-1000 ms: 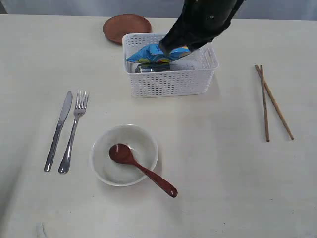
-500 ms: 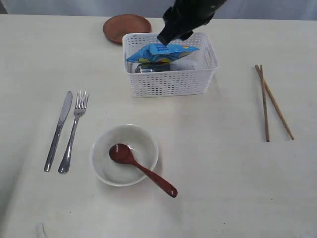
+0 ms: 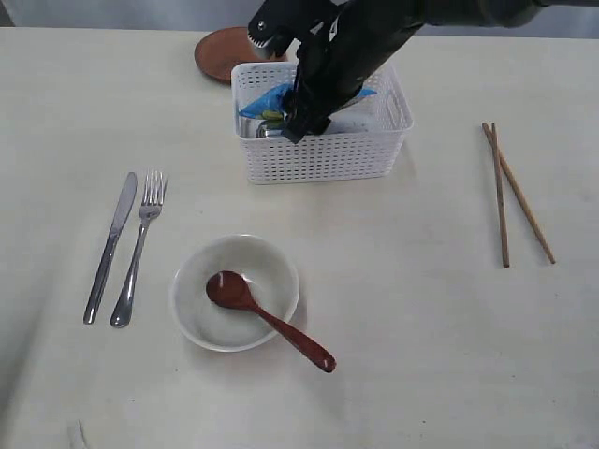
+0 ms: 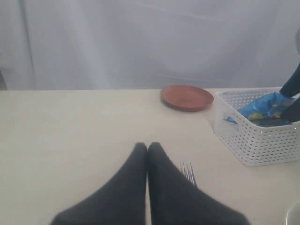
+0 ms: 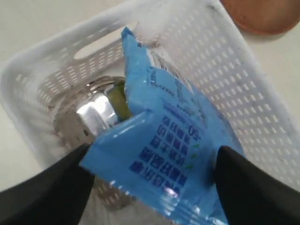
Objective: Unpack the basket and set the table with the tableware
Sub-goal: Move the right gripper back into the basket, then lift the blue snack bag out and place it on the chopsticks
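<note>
- The white basket [image 3: 323,154] stands on the table [image 3: 421,355] at the far side, near the middle.
- The basket holds a blue chip bag [image 5: 164,140], which lies tilted on top. Under it is a shiny steel cup [image 5: 89,115], partly covered by the bag.
- The right gripper [image 5: 152,157] reaches down into the basket from above. Its fingers are spread apart with the chip bag between them. Whether they press on the bag cannot be told.
- The left gripper [image 4: 147,149] hangs low over the table, well apart from the basket. Its fingers are closed together on nothing.
- The white bowl [image 3: 201,323] sits on the near side of the table. It holds the head of the reddish-brown spoon [image 3: 267,318], whose handle runs out over the rim.
- The knife [image 3: 110,248] and fork [image 3: 138,251] lie side by side on the table, left of the bowl.
- The brown plate [image 3: 220,51] lies just behind the basket's left corner, with nothing on it.
- The two chopsticks [image 3: 510,192] lie on the table well to the right of the basket, crossing near their far ends.
</note>
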You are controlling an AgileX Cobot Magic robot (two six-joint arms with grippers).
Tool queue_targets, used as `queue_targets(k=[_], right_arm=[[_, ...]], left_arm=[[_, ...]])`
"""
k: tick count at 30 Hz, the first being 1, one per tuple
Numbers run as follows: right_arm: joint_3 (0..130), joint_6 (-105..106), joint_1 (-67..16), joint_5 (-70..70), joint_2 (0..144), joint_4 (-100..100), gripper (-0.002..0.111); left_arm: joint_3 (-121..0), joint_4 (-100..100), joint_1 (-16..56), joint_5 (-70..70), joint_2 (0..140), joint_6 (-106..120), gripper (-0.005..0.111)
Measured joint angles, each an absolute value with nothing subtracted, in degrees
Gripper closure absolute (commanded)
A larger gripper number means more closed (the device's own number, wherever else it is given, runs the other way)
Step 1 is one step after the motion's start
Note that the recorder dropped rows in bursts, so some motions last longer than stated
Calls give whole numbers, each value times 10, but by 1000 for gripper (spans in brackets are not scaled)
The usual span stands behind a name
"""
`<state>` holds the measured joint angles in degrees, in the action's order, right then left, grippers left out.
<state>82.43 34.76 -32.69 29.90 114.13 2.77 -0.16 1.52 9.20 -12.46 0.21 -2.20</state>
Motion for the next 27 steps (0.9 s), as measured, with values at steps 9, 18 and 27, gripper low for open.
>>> queue_targets(k=[9,18,27], right_arm=[[826,349,-327,182,1157,-10,108],[881,300,-324,209,1135,-95,108],[964,46,-214,322,1085,-199,108]], left_arm=[[-2,15,92,-125,2,-22,107],[-2,15,92,-125,2,-22,107],[-2,15,92,-125,2,-22,107]])
